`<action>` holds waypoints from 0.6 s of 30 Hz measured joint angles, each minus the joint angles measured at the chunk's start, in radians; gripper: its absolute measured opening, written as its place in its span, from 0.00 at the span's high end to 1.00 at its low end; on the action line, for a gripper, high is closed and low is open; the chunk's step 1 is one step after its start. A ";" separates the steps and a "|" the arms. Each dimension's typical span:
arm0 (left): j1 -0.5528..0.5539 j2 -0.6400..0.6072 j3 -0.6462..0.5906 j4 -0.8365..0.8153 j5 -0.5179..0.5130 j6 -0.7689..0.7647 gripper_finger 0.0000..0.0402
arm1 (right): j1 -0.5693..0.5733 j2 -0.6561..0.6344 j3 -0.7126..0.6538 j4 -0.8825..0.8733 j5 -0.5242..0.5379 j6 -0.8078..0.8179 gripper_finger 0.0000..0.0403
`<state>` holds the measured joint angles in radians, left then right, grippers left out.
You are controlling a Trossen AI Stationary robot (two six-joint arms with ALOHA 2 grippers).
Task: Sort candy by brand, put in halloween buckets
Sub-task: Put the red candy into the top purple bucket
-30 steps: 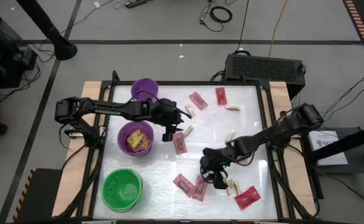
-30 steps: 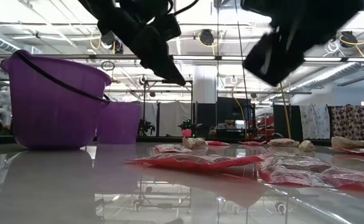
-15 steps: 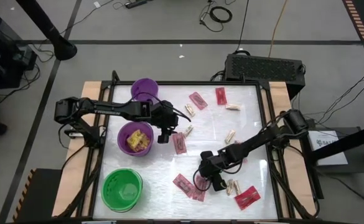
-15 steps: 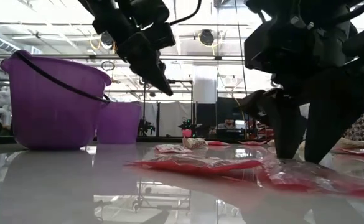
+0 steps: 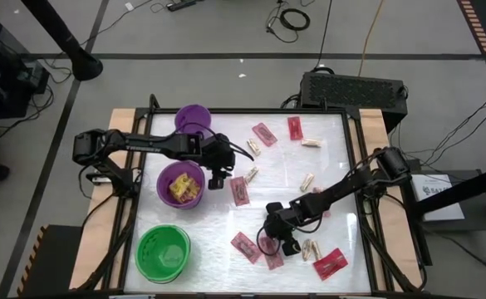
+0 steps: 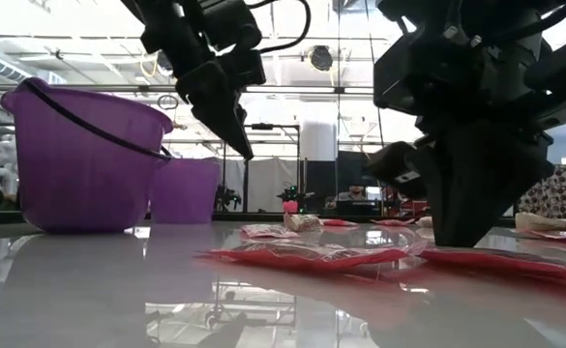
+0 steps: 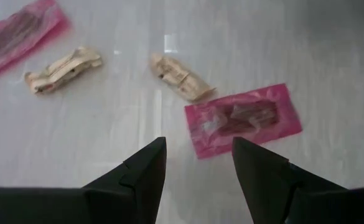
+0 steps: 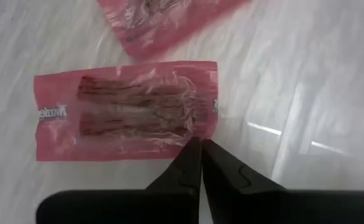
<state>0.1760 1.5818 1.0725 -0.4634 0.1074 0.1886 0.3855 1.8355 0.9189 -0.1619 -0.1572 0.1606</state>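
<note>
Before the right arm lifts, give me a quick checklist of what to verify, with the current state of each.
1. Right gripper shut at the edge of the pink packet: ok.
2. Packet truly pinched between the fingertips rather than missed: cannot tell; the fingers look closed with almost no gap.
3. Second pink packet lies apart from the target, not overlapping: ok.
4. Left gripper open, holding nothing, above another pink packet, well away from the right arm: ok.
5. Green bucket and small purple bucket upright with open mouths: ok.
6. Wide purple bucket already holds yellow packets: ok.
</note>
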 joint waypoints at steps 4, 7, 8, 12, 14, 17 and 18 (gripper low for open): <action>0.000 0.000 0.000 0.001 -0.001 0.000 0.52 | -0.023 -0.043 -0.004 -0.009 -0.009 0.009 1.00; 0.000 0.000 0.000 0.004 0.000 0.000 0.52 | -0.048 -0.087 -0.009 -0.034 -0.007 0.029 1.00; 0.001 0.000 0.000 0.005 -0.001 0.000 0.52 | -0.057 -0.104 -0.009 -0.026 -0.005 0.036 1.00; -0.001 0.000 0.000 0.005 0.031 -0.004 0.52 | -0.091 -0.180 -0.006 -0.035 0.014 0.036 1.00; -0.001 0.000 0.000 0.011 0.082 -0.014 0.52 | -0.110 -0.223 -0.006 -0.051 0.071 0.033 1.00; 0.015 0.008 0.000 0.054 0.184 -0.029 0.52 | -0.145 -0.295 -0.006 -0.045 0.170 0.019 1.00; 0.022 0.013 0.000 0.078 0.219 -0.039 0.52 | -0.155 -0.317 -0.005 -0.043 0.195 0.011 1.00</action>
<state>0.1979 1.5953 1.0721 -0.3853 0.3268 0.1498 0.2300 1.5184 0.9138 -0.2048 0.0376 0.1721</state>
